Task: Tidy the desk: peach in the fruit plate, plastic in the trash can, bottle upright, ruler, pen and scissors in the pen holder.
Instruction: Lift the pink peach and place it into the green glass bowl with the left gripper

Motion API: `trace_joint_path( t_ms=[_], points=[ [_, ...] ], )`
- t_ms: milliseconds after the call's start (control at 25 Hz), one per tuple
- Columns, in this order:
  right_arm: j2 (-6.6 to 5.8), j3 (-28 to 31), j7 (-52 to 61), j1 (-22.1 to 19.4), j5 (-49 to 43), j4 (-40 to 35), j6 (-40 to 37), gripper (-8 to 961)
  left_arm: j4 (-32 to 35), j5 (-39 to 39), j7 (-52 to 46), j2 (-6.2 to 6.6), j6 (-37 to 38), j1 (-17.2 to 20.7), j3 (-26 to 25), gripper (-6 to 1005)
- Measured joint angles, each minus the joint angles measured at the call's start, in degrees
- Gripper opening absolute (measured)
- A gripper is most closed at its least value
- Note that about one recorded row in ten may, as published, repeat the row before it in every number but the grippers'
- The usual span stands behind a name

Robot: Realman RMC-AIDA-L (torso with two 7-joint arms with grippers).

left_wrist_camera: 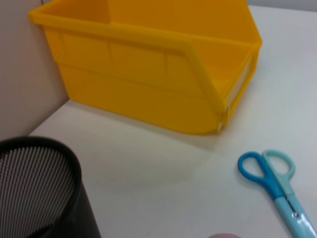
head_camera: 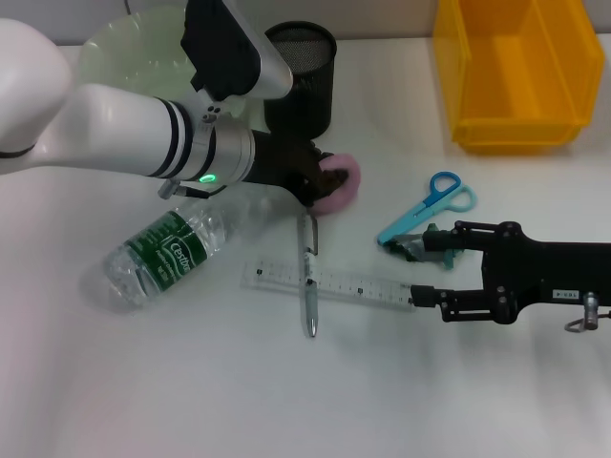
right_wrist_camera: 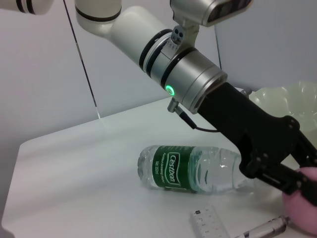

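Your left gripper (head_camera: 320, 183) is down at the round pink peach (head_camera: 341, 181) in the middle of the white desk (head_camera: 191, 401), its dark fingers (right_wrist_camera: 285, 181) about half open and closing around the fruit, not yet gripping it; whether the fruit is off the surface you cannot tell. Just behind it stands the black mesh pen holder (head_camera: 304, 76), and the pale green scalloped fruit plate (head_camera: 129, 48) sits at the far left, largely hidden by the left arm. The clear plastic water bottle with a green label (head_camera: 167, 250) lies on its side at near left, close under that arm. To the near side of the peach the silver pen (head_camera: 309, 286) lies across the transparent ruler (head_camera: 329, 282). Your right gripper (head_camera: 416, 270) hovers low at the ruler's right end, fingers spread wide and holding nothing, with the blue-handled scissors (head_camera: 428, 207) just beyond it. The yellow plastic bin (head_camera: 516, 67) fills the far right corner, its top cut off. The near strip of desk is your open room. The peach's left side is masked by the gripper.
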Motion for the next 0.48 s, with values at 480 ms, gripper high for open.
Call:
trace_joint_path(
  t_ms=[480],
  points=[
    [0.24, 0.00, -0.16, -0.11, 0.00, 0.00, 0.64, 780, 10.37, -18.35, 8.98, 0.54, 12.95, 11.57, -15.75, 135]
  ],
)
